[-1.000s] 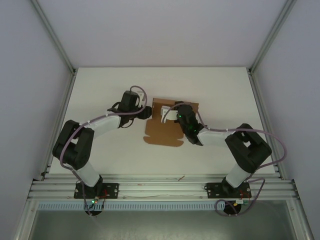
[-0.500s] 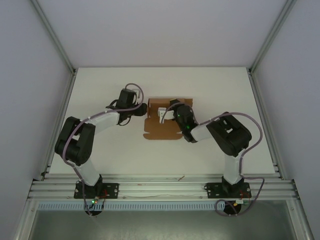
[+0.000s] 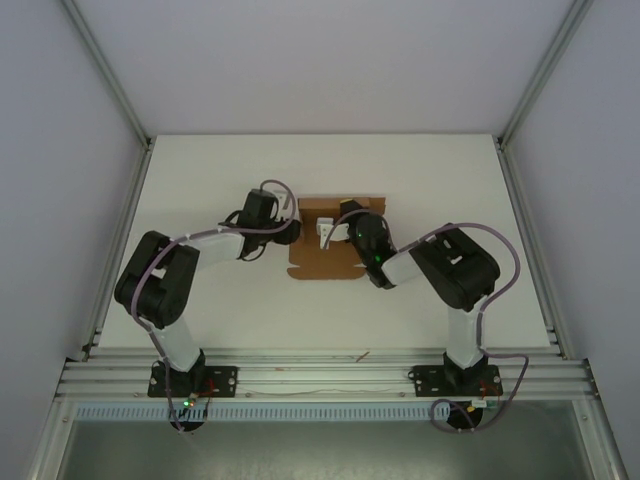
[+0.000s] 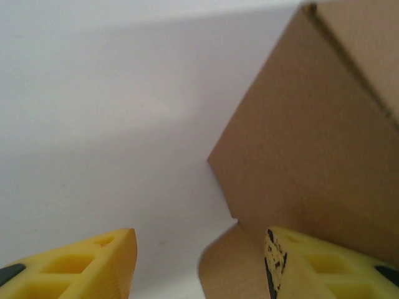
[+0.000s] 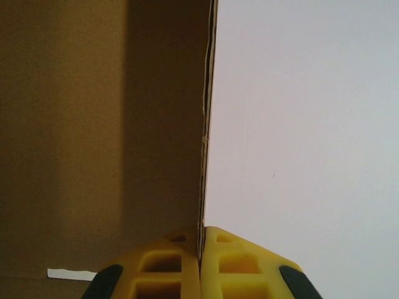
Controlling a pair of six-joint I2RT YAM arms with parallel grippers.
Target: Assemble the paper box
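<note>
The paper box (image 3: 322,257) is a brown cardboard die-cut sheet lying mid-table, partly folded, with a panel raised at its far end. My right gripper (image 5: 202,249) is shut on the thin edge of an upright cardboard panel (image 5: 93,124), its yellow fingers (image 5: 237,261) pressed to both sides. My left gripper (image 4: 199,261) is open at the sheet's left side, where a folded wall (image 4: 312,137) and a rounded tab (image 4: 234,265) lie by its right finger (image 4: 324,265). From above, the left gripper (image 3: 290,226) and the right gripper (image 3: 345,228) face each other across the sheet.
The white table (image 3: 200,180) is bounded by aluminium frame rails (image 3: 320,375) at the near edge and grey walls on the sides. Purple cables loop over both arms.
The left gripper has come down at the sheet's left edge. The right arm has held its grip, and the sheet has kept its pulled-in, more folded shape.
</note>
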